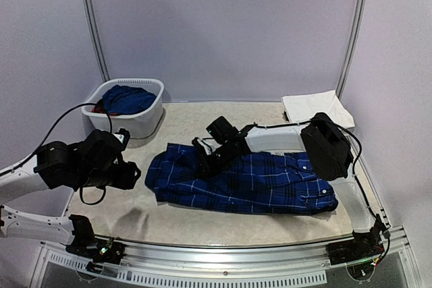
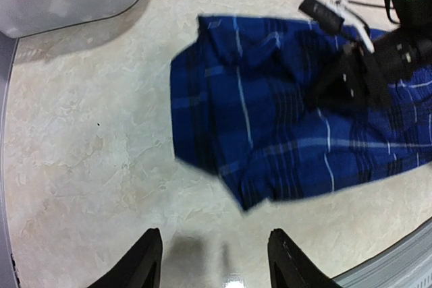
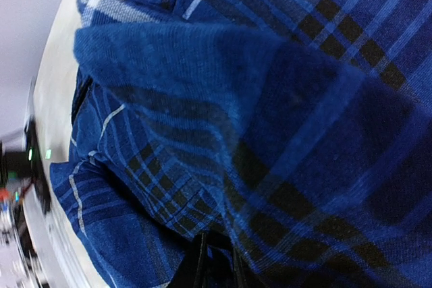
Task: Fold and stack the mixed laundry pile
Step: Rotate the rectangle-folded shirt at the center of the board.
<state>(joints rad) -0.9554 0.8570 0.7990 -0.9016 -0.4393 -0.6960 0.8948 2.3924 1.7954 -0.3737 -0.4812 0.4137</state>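
right tool [image 1: 204, 158] pinching plaid shirt [image 1: 270, 183]; left tool [image 2: 214, 264] spread

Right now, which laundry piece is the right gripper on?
The navy plaid shirt, spread out in the middle, pinched by the right gripper. The solid blue piece sits in the basket; the white cloth lies folded far right.

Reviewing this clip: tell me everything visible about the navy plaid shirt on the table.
The navy cloth shirt with thin white plaid lines lies spread but rumpled across the middle of the pale table, its long side running left to right, edges uneven. It looks like soft woven fabric with darker and brighter blue bands. The right pincer is down on its left part, closed on a raised fold bunched close to the right wrist camera. Nothing else touches it.
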